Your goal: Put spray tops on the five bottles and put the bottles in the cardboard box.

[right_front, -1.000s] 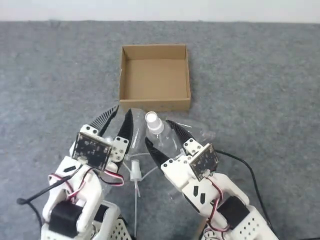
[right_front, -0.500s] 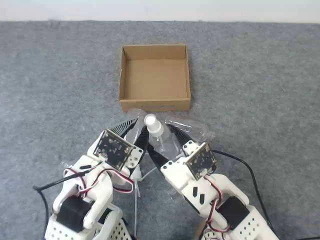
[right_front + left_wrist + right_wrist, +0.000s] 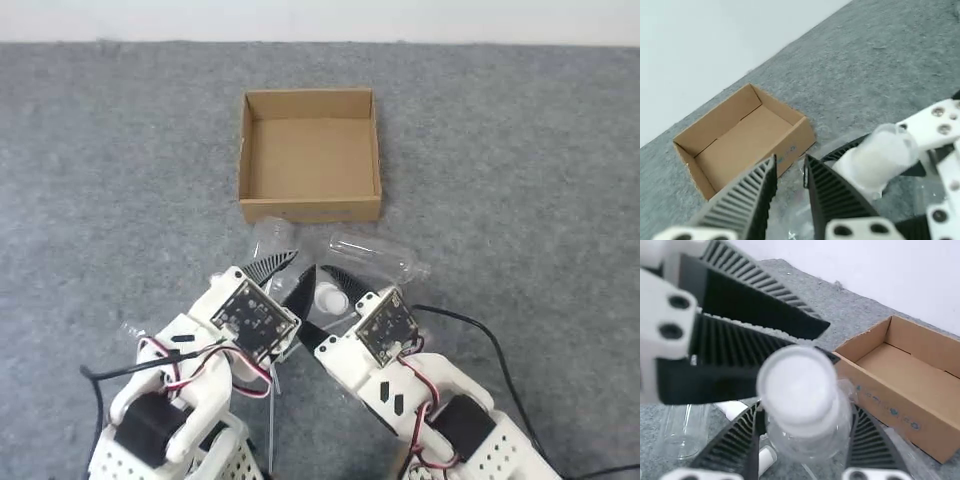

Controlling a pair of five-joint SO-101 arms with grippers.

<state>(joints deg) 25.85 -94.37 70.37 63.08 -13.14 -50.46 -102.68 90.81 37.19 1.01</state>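
Observation:
My right gripper [image 3: 325, 290] is shut on a clear bottle whose white spray top [image 3: 330, 298] points upward. In the right wrist view that spray top [image 3: 797, 385] sits between the ribbed fingers [image 3: 740, 442]. My left gripper [image 3: 288, 272] stands right beside it, its jaws a narrow gap apart with nothing between them. The left wrist view has the left gripper [image 3: 790, 167] next to the held bottle's top [image 3: 875, 157]. The cardboard box [image 3: 310, 155] stands open just beyond both grippers, with nothing inside.
Two clear bottles lie on the grey carpet between the grippers and the box, one [image 3: 372, 256] on the right and one [image 3: 268, 240] on the left. Another clear bottle [image 3: 682, 432] and loose white spray tops [image 3: 732, 410] lie beneath the grippers.
My left gripper has swung right toward the held bottle, and its jaws have stayed about as far apart. My right gripper has drawn the bottle back and lower.

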